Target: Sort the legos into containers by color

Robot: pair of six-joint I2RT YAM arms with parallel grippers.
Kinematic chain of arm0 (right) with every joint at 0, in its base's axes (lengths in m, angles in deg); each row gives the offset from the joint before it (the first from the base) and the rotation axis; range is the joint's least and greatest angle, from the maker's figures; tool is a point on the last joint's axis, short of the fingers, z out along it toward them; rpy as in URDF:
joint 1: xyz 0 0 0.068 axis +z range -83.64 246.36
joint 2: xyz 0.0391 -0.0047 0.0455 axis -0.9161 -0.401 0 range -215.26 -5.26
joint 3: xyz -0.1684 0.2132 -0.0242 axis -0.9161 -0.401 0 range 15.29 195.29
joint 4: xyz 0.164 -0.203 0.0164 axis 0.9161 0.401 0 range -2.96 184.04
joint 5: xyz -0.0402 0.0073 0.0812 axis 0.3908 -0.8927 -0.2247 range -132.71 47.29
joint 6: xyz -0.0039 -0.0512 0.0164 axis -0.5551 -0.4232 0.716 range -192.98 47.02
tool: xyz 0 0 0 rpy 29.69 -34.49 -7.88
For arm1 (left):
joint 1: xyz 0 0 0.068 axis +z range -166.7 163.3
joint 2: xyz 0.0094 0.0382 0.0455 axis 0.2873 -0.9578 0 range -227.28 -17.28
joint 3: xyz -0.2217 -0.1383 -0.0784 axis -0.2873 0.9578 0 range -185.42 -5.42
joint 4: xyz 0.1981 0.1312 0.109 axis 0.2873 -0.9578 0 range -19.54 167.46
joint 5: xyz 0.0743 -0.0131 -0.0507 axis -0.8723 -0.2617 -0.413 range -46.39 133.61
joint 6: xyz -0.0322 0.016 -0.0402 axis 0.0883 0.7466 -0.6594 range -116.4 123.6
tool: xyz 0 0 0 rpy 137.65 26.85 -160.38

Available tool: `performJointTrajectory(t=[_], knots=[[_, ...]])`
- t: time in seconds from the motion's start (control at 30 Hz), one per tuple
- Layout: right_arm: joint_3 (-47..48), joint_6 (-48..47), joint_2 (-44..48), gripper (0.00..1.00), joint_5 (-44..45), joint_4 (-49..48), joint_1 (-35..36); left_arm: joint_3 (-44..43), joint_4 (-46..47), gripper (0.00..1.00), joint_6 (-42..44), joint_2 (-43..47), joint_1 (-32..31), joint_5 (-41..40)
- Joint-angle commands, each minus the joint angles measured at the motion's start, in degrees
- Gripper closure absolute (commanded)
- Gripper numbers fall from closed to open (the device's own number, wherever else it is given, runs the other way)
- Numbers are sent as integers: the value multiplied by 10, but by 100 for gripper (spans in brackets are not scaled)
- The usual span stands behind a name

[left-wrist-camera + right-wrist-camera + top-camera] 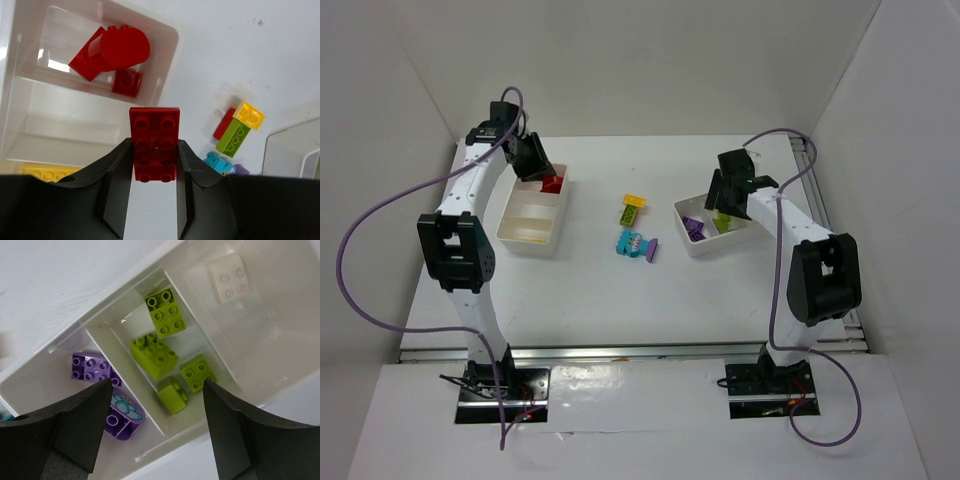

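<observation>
My left gripper [533,160] is shut on a red two-by-four lego [155,145] and holds it above the far end of the left container [525,243]. That container's far compartment holds red legos [115,52], and a yellow one [47,174] lies in its near compartment. My right gripper [725,195] hangs open and empty [156,390] over the right container [720,245]. Its middle compartment holds lime green legos [155,355], one end purple ones [92,369] and the other a white one [229,277].
Loose legos lie between the containers: yellow [635,201], lime green [629,213], cyan [630,243] and purple [652,250]. The left wrist view also shows a red one [224,124] beside the lime green one. White walls enclose the table on three sides.
</observation>
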Motion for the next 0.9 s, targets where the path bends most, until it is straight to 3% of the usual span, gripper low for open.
performJointTrajectory(t=[0.0, 0.33, 0.37, 0.4, 0.43, 0.47, 0.5, 0.53, 0.67, 0.77, 0.87], knots=[[4, -2, 10, 19, 11, -15, -4, -32, -3, 100, -6, -29, 4, -22], [9, -3, 73, 19, 27, -9, -4, -126, -8, 100, -43, -123, 30, -78], [9, -3, 73, 19, 27, -4, -9, -134, -8, 96, -43, -130, 30, -68], [4, -3, 73, 18, 21, -4, -9, -148, -8, 84, -49, -141, 35, -61], [4, -3, 81, 18, 15, -4, -9, -155, -14, 52, -49, -141, 35, -61], [-1, -3, 88, 18, 2, -4, -9, -162, -14, 28, -49, -147, 40, -61], [-1, -3, 88, 18, -7, -4, -9, -162, -14, 28, -49, -147, 40, -61], [-8, -3, 96, 17, -18, -4, -9, -162, -14, 14, -49, -147, 40, -61], [-15, -8, 114, 15, -56, -22, 17, -155, -20, 2, -38, -116, 40, -44], [-2, -26, 114, 17, -56, -22, 67, -127, -20, 2, -18, -69, 30, -30], [26, -45, 79, 19, -62, -28, 125, -105, -20, 8, 16, -25, 1, -56]])
